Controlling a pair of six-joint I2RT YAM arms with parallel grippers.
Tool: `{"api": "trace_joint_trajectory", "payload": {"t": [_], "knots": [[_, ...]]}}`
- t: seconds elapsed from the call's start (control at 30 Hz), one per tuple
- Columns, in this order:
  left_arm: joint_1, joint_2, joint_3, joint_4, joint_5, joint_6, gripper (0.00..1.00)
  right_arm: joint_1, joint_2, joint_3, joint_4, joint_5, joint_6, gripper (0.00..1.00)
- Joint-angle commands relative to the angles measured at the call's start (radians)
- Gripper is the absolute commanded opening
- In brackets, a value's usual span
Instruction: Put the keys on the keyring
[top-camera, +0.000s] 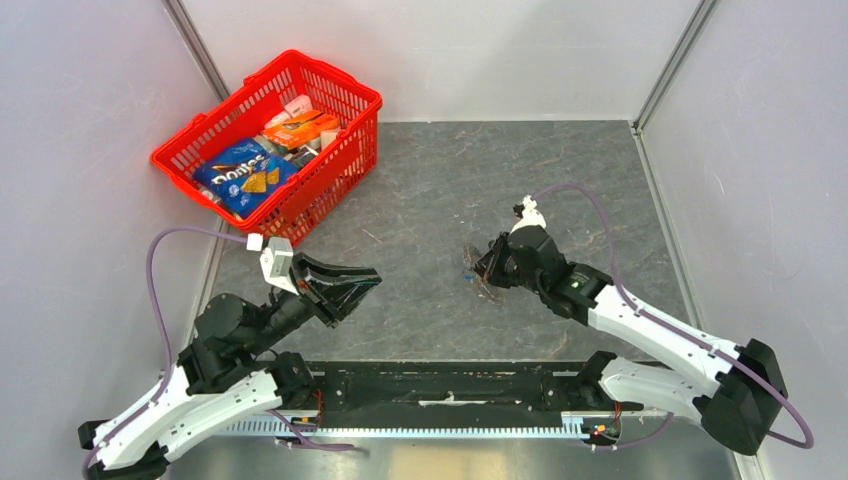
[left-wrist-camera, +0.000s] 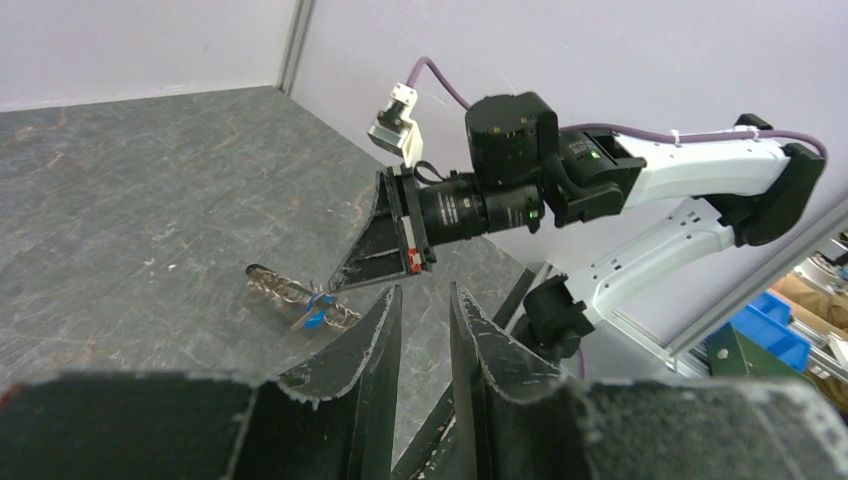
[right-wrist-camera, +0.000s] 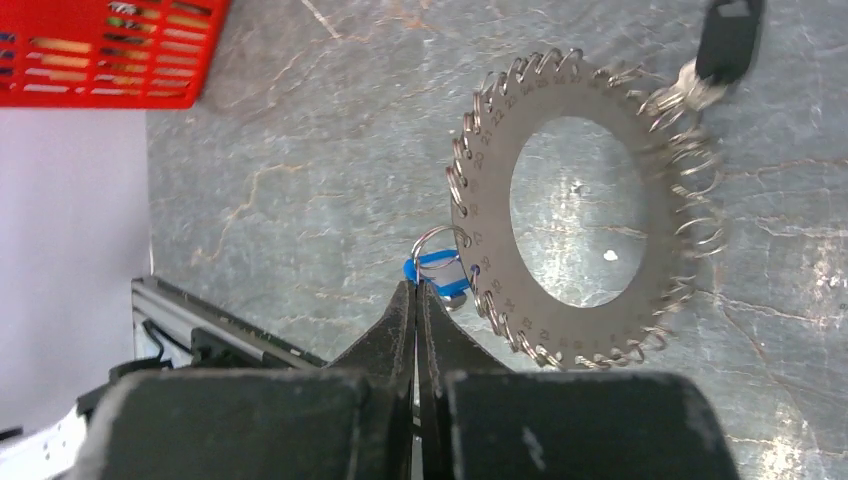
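The right gripper (right-wrist-camera: 415, 290) is fully closed, its tips meeting at the edge of the blue key (right-wrist-camera: 440, 272). Whether they pinch the key or only touch it is hard to tell, as the fingers cover the contact spot. The blue key hangs in the air against the rim of a flat grey disc (right-wrist-camera: 580, 210) with a large centre hole. Small wire rings (right-wrist-camera: 462, 170) line the disc's edge all round; one slightly larger ring (right-wrist-camera: 435, 238) stands just above the blue key. At the disc's far side a black fob (right-wrist-camera: 730, 40) is cut off by the frame edge, with silvery metal bits (right-wrist-camera: 690, 90) beneath it too small to make out.

From above, the right arm hides most of the disc and only a blue speck shows.

The left gripper (left-wrist-camera: 425, 290) hangs above the table, well apart from the disc, its jaws parted by a narrow gap with nothing between them.

A red basket (top-camera: 200, 150) holding packets sits at the far left.
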Motion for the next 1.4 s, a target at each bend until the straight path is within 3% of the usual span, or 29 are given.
{"api": "trace_joint_trajectory", "payload": {"t": [0.0, 0.27, 0.57, 1.37], "knots": [[0.001, 0.027, 0.047, 0.072, 0.067, -0.027, 0.31, -0.022, -0.037, 0.095, -0.019, -0.162, -0.121, 0.00], [0.000, 0.042, 0.053, 0.111, 0.101, -0.061, 0.31, -0.038, -0.040, 0.265, -0.099, -0.335, -0.280, 0.00], [0.000, 0.098, 0.075, 0.127, 0.179, -0.060, 0.31, -0.059, 0.035, 0.460, -0.214, -0.711, -0.405, 0.00], [0.000, 0.261, 0.060, 0.238, 0.373, -0.070, 0.37, -0.058, 0.003, 0.608, -0.336, -0.808, -0.459, 0.00]]}}
